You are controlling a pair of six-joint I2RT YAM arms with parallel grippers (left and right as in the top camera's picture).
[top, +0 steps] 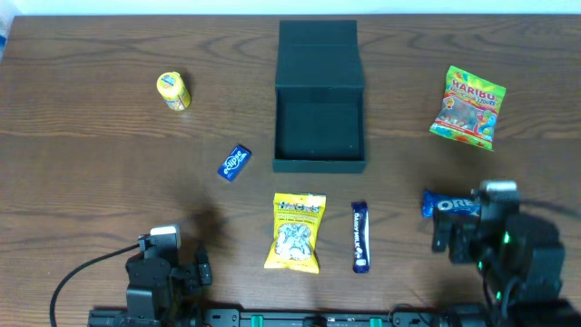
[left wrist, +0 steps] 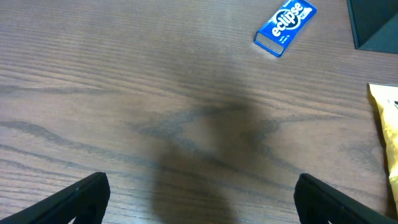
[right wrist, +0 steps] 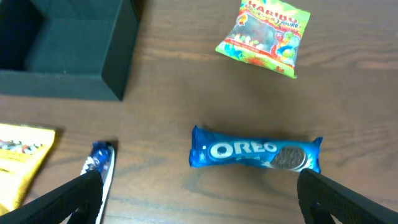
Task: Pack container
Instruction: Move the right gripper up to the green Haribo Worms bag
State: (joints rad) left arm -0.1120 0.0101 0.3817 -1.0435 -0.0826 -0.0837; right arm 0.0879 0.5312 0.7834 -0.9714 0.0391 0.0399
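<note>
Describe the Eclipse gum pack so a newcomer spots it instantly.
Find the open dark container at the table's centre, then look just off its front-left corner. The Eclipse gum pack lies there, tilted. It is the small stubby blue box, unlike the long blue bar and the Oreo roll.

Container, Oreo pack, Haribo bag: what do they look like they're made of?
Container: probably rigid paperboard, matte dark green-black; flat walls, crisp edges, no glare. Oreo pack: glossy plastic film, judging by the crimped ends and soft highlights. Haribo bag: thin plastic film, slightly shiny; the surface is wrinkled.
</note>
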